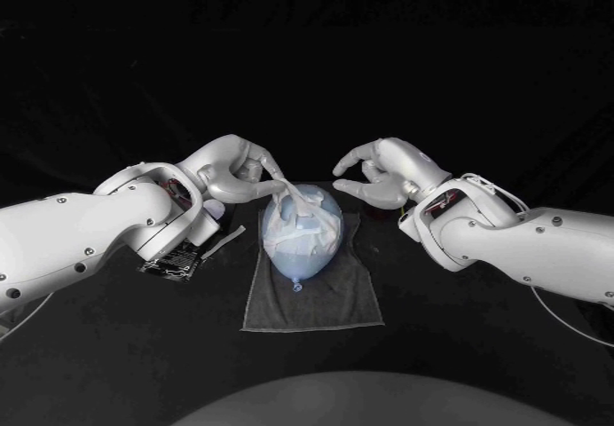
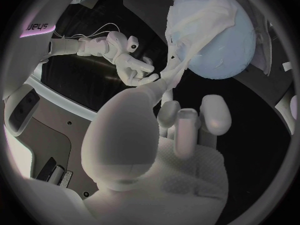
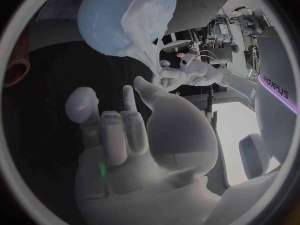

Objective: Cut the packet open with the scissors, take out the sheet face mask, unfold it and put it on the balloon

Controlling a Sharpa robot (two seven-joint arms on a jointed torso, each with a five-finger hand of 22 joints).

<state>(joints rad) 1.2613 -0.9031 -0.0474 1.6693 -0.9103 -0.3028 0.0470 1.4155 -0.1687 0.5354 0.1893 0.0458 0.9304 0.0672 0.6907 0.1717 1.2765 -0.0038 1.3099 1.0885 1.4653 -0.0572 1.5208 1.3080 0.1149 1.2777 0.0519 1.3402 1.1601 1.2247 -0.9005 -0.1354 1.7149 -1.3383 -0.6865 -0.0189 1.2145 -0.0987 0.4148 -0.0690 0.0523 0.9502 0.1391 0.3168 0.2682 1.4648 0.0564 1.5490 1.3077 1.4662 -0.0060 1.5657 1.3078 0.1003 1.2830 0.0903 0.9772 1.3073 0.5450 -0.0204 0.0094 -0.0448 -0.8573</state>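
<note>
The sheet face mask (image 1: 302,213) lies draped over the upper half of the pale blue balloon (image 1: 297,257), which rests on a grey towel (image 1: 315,306) at the centre of the head view. The left hand (image 1: 237,173), just upper left of the balloon, pinches one corner of the mask in its fingers (image 2: 155,87) and holds it stretched taut. The right hand (image 1: 384,173), upper right of the balloon, holds nothing, its fingers loosely curled and apart above the black desk (image 1: 128,355).
</note>
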